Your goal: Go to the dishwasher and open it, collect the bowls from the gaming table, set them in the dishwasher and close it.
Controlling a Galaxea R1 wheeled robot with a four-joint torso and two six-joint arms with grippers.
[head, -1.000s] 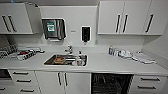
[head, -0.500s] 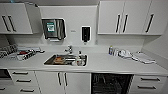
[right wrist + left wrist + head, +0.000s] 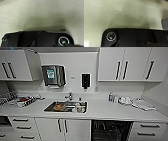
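Observation:
The dishwasher sits under the white counter, right of the sink cabinet. It stands open: its dark interior and wire racks show where a front panel would be. The bowls and the gaming table are out of view. In the left wrist view, pale speckled floor lies above a dark part of my own body. The right wrist view has the same floor and another dark body part.
A steel sink with a tap is set in the counter, left of the dishwasher. A dish rack stands at the far left, bottles and cloths at the right. Drawers are right of the dishwasher. Wall cabinets hang overhead.

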